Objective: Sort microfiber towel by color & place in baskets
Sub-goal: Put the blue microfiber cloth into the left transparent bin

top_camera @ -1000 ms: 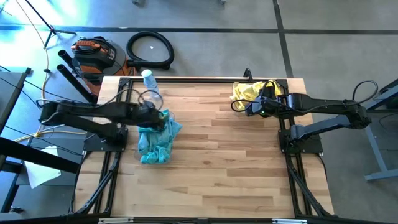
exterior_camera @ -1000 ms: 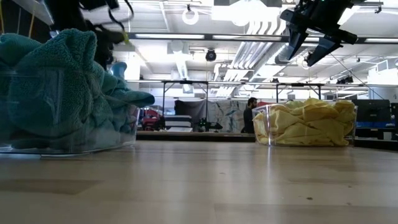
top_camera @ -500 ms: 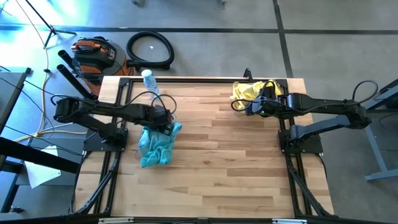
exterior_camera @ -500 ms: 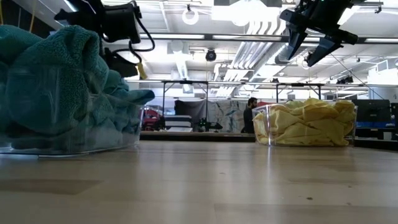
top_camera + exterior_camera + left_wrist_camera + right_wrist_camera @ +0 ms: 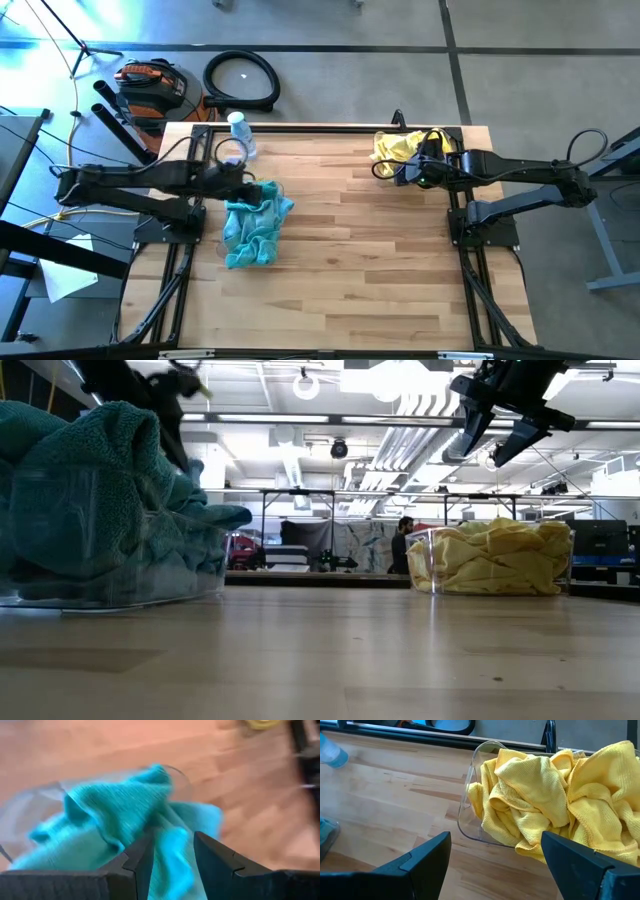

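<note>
Sorting looked basically done: fuzzy teal microfiber towels (image 5: 250, 225) piled in one clear plastic bin (image 5: 205, 575), yellow ones (image 5: 500, 555) in the other bin (image 5: 425, 565), none loose on the wooden table (image 5: 370, 260). Left gripper (image 5: 170, 855), fingers apart and empty, had pulled back from the teal pile. Right gripper (image 5: 492, 855) hovered wide apart, unmoved.

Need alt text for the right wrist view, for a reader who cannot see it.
A clear plastic basket heaped with yellow microfiber towels sits on the wooden table. The right gripper hangs open before it, holding nothing.
</note>
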